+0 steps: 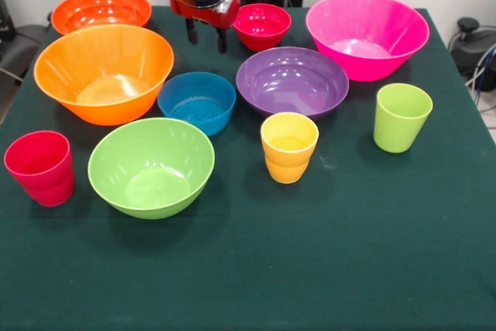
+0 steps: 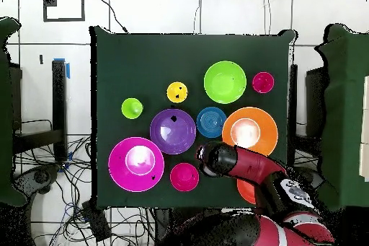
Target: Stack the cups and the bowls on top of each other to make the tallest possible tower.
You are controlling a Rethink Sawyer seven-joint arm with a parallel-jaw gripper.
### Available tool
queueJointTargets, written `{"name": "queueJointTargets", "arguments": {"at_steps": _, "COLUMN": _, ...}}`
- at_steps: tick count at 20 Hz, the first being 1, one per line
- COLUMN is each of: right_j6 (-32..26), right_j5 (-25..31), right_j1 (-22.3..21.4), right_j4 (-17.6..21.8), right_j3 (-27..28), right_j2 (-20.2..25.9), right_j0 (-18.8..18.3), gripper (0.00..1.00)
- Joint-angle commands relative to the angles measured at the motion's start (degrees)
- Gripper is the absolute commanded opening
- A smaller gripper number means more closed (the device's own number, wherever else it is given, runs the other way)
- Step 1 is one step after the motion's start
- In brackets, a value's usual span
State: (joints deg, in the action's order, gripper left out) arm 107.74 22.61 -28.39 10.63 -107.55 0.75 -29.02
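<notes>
My gripper (image 1: 206, 37) (image 2: 205, 158) hangs open and empty over the far side of the table, between the red-orange bowl (image 1: 101, 9) and the small red bowl (image 1: 262, 25) (image 2: 184, 177). In front of it lie the light orange bowl (image 1: 103, 71) (image 2: 250, 131), blue bowl (image 1: 197, 102) (image 2: 211, 122), purple bowl (image 1: 292, 81) (image 2: 173, 130) and pink bowl (image 1: 366, 34) (image 2: 136, 164). Nearer the camera are the lime green bowl (image 1: 151, 166) (image 2: 225, 81), red cup (image 1: 40, 167) (image 2: 263, 82), yellow cup (image 1: 289, 146) (image 2: 177, 92) and green cup (image 1: 401, 116) (image 2: 132, 108). Each piece stands upright and apart; none is nested in another.
A dark green cloth (image 1: 256, 269) covers the table. Cables and dark equipment (image 1: 469, 40) sit off the table's right edge in the front view. In the overhead view the arm (image 2: 267, 185) covers most of the red-orange bowl.
</notes>
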Motion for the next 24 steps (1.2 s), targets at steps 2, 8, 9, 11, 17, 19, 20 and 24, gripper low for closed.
{"name": "queueJointTargets", "arguments": {"at_steps": 2, "right_j6": 8.5, "right_j5": -2.3, "right_j1": 3.3, "right_j4": -2.8, "right_j3": 1.4, "right_j2": 2.8, "right_j0": 0.2, "gripper": 1.00}}
{"name": "queueJointTargets", "arguments": {"at_steps": 8, "right_j6": 6.7, "right_j5": -2.0, "right_j1": 6.3, "right_j4": -2.2, "right_j3": 5.0, "right_j2": 3.3, "right_j0": -1.0, "gripper": 1.00}}
{"name": "queueJointTargets", "arguments": {"at_steps": 9, "right_j6": 6.5, "right_j5": -2.2, "right_j1": 6.7, "right_j4": -2.1, "right_j3": 5.4, "right_j2": 3.3, "right_j0": -1.2, "gripper": 1.00}}
{"name": "queueJointTargets", "arguments": {"at_steps": 11, "right_j6": 6.1, "right_j5": -2.1, "right_j1": 7.4, "right_j4": -2.0, "right_j3": 6.3, "right_j2": 3.4, "right_j0": -1.5, "gripper": 1.00}}
{"name": "queueJointTargets", "arguments": {"at_steps": 17, "right_j6": 4.7, "right_j5": -0.1, "right_j1": 7.6, "right_j4": -1.8, "right_j3": 7.9, "right_j2": 4.0, "right_j0": -2.4, "gripper": 1.00}}
{"name": "queueJointTargets", "arguments": {"at_steps": 19, "right_j6": 4.6, "right_j5": 1.0, "right_j1": 6.6, "right_j4": -1.8, "right_j3": 7.8, "right_j2": 3.9, "right_j0": -2.2, "gripper": 1.00}}
{"name": "queueJointTargets", "arguments": {"at_steps": 20, "right_j6": 4.7, "right_j5": 1.5, "right_j1": 5.8, "right_j4": -1.8, "right_j3": 7.3, "right_j2": 3.8, "right_j0": -1.9, "gripper": 1.00}}
{"name": "queueJointTargets", "arguments": {"at_steps": 24, "right_j6": 4.7, "right_j5": 4.3, "right_j1": 3.3, "right_j4": -2.0, "right_j3": 7.0, "right_j2": 3.6, "right_j0": -0.6, "gripper": 1.00}}
